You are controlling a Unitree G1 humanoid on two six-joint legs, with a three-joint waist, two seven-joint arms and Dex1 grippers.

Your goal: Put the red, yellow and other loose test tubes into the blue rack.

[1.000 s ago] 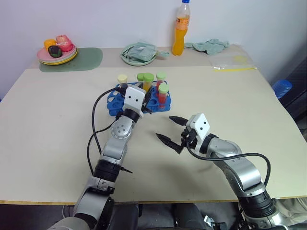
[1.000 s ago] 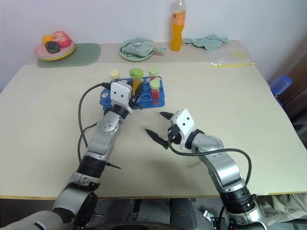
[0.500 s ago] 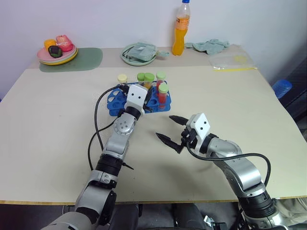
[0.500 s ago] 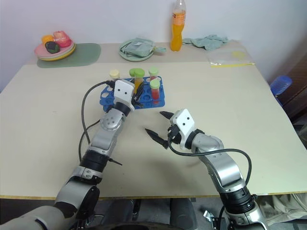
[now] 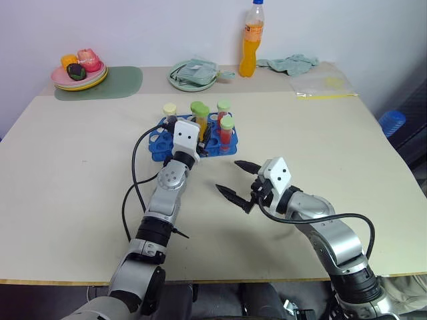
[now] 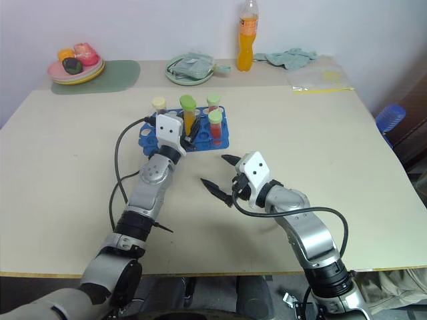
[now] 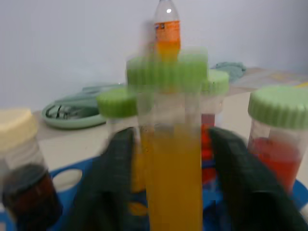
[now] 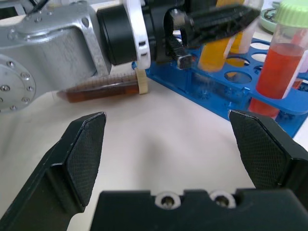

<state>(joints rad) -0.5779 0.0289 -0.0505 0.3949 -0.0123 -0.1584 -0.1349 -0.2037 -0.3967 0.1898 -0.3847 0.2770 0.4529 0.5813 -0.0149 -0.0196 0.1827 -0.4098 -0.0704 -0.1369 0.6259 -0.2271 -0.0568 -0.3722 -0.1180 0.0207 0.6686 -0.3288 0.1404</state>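
One brown tube (image 8: 103, 89) lies flat on the table ahead of our right gripper (image 8: 166, 117), crosswise to its wide-spread fingers, cap toward the blue rack (image 5: 158, 145). Our left gripper (image 7: 171, 137) reaches level above that tube, fingers parted either side of the upright yellow tube (image 7: 171, 192) standing in the rack.

The rack (image 5: 212, 141) stands mid-table with several test tubes (image 5: 227, 132) upright in it. One tube (image 8: 103, 89) lies on the table (image 5: 373, 160) beside the rack. Behind, along the far edge, a plate (image 5: 79, 78) sits left, a bottle (image 5: 251, 40) centre, a cloth (image 5: 288, 64) right.
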